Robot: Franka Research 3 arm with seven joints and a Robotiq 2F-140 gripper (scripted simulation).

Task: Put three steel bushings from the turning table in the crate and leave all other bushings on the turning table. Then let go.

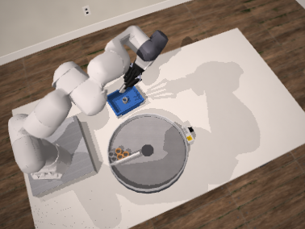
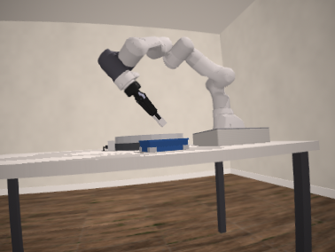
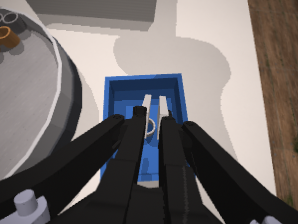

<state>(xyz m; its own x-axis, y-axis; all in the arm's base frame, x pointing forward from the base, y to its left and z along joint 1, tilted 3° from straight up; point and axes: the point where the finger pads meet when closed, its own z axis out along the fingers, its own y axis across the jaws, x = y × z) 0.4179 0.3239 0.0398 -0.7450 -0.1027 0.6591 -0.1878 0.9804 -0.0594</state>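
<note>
My gripper (image 1: 123,89) (image 2: 162,122) (image 3: 154,105) is shut down to a narrow gap, with nothing between its pale fingertips. It hangs tilted above the blue crate (image 1: 132,109) (image 2: 164,145) (image 3: 143,77). One steel bushing (image 1: 125,99) (image 3: 154,126) shows on the crate's floor, partly hidden behind the fingers in the wrist view. On the grey turning table (image 1: 161,173) (image 2: 126,146) (image 3: 30,100), several orange bushings (image 1: 126,154) (image 3: 7,37) and grey steel bushings (image 1: 111,154) (image 3: 10,19) are bunched against a pale bar, near the rim on the robot's side.
The pale bar (image 1: 131,156) runs from the dark hub (image 1: 148,150) to the turning table's rim. A small box with a yellow and a black button (image 1: 189,138) sits beside the rim. The robot's grey base block (image 1: 78,141) (image 2: 230,137) (image 3: 95,12) stands near the crate and the turning table.
</note>
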